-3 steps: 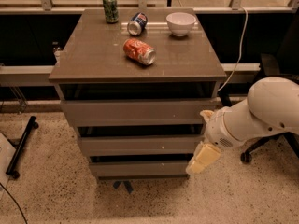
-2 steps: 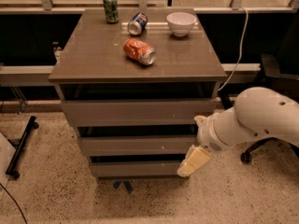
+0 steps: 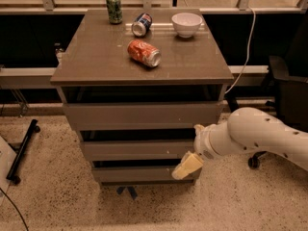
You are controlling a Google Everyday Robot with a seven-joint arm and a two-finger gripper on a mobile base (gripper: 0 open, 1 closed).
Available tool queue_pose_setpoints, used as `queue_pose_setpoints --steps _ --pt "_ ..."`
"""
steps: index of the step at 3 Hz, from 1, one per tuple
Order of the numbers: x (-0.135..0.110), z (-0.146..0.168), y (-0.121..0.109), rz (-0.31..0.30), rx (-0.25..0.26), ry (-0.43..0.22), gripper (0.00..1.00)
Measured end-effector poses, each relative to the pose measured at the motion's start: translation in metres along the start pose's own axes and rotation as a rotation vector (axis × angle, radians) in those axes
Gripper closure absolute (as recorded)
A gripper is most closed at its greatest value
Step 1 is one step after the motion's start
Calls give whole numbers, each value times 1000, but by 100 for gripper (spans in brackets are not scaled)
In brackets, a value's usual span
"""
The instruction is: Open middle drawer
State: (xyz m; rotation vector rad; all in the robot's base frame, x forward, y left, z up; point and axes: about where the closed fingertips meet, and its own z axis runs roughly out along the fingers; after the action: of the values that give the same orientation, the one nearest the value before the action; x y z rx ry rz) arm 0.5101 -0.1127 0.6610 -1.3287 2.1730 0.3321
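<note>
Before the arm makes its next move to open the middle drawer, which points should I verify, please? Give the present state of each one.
1. Middle drawer in view, front reachable: ok.
2. Start state known: ok; the drawer looks shut, its front in line with the lowest drawer front.
3. Gripper at the drawer's height: ok; it hangs before the right end of the middle drawer front.
4. Gripper touching the middle drawer: cannot tell.
5. Things on top steady: not ok; the red can and the blue can lie on their sides and might roll if the cabinet shakes.
</note>
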Motion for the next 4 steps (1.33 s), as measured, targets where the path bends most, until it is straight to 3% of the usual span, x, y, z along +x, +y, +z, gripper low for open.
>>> queue_pose_setpoints --steps 3,4 --pt "17 97 -28 150 -18 -154 0" --pt "20 103 -27 158 -28 -153 0"
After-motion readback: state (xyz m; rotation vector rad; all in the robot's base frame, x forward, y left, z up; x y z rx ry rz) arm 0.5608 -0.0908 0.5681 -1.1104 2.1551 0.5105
